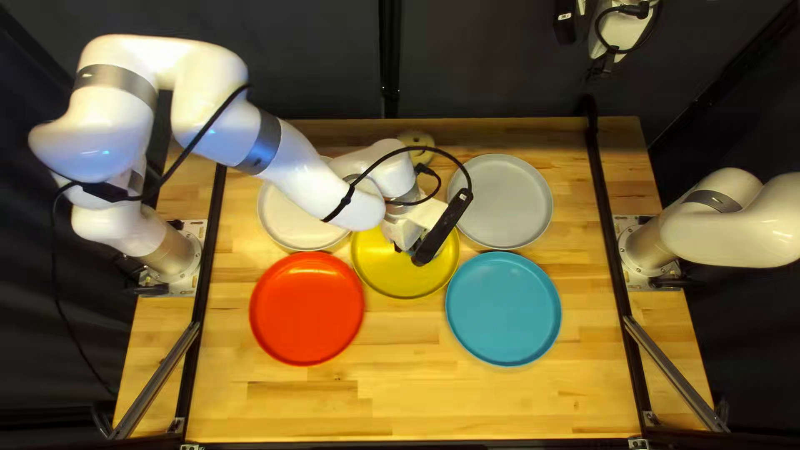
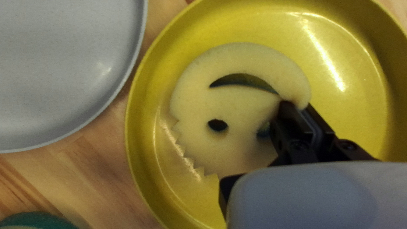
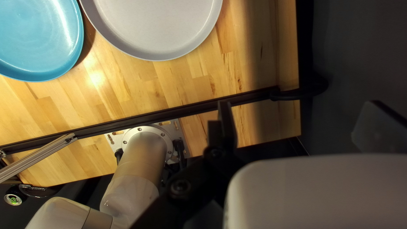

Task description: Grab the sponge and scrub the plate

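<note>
Yellow plate [image 2: 360, 106] — pinched sponge [image 2: 241, 106] inside.

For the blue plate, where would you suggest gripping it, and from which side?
I'd pinch the blue plate by its raised rim, from above, on the side facing the right arm; its flat round middle probably offers nothing to grip.

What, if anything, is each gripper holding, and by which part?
The left gripper pinches the sponge by its rim, beside an eye hole and one end of the mouth slot. The right gripper holds nothing.
</note>
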You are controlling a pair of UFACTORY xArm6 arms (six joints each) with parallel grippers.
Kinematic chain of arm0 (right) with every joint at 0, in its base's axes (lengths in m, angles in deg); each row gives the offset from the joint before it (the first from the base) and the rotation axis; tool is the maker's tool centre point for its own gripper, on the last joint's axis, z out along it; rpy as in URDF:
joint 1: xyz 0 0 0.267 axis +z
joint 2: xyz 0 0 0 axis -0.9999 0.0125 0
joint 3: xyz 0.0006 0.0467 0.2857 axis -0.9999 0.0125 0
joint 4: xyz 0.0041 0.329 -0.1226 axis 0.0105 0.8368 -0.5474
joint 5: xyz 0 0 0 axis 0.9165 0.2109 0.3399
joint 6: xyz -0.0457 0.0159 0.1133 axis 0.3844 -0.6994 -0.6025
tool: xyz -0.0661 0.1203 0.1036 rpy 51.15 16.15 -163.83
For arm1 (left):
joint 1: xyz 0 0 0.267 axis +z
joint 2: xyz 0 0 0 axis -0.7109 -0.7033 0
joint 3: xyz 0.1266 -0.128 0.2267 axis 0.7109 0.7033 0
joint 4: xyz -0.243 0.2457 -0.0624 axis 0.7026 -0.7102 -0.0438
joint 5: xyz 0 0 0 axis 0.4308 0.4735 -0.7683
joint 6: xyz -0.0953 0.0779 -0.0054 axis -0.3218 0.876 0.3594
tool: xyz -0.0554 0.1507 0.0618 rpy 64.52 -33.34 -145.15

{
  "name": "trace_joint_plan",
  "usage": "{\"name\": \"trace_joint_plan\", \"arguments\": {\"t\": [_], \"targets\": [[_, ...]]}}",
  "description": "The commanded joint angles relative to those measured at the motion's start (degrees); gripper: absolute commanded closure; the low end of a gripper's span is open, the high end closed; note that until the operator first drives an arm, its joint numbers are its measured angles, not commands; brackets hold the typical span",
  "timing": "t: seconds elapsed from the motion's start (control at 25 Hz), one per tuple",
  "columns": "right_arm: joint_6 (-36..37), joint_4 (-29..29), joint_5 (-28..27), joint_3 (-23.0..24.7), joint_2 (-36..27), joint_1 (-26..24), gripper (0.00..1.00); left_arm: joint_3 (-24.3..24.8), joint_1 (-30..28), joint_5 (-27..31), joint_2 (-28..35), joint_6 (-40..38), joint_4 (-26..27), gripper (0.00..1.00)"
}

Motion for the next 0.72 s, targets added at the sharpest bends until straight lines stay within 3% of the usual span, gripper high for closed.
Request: {"name": "trace_joint_plan", "arguments": {"t": [0.04, 0.72], "targets": [[0.0, 0.0, 0.0, 0.0, 0.0, 0.0, 0.0, 1.1, -1.6, -0.7, 0.6, -0.9, 0.0, 1.0], [0.0, 0.0, 0.0, 0.0, 0.0, 0.0, 0.0, 10.3, -10.0, -6.5, 5.3, -7.0, 0.7, 1.0]]}}
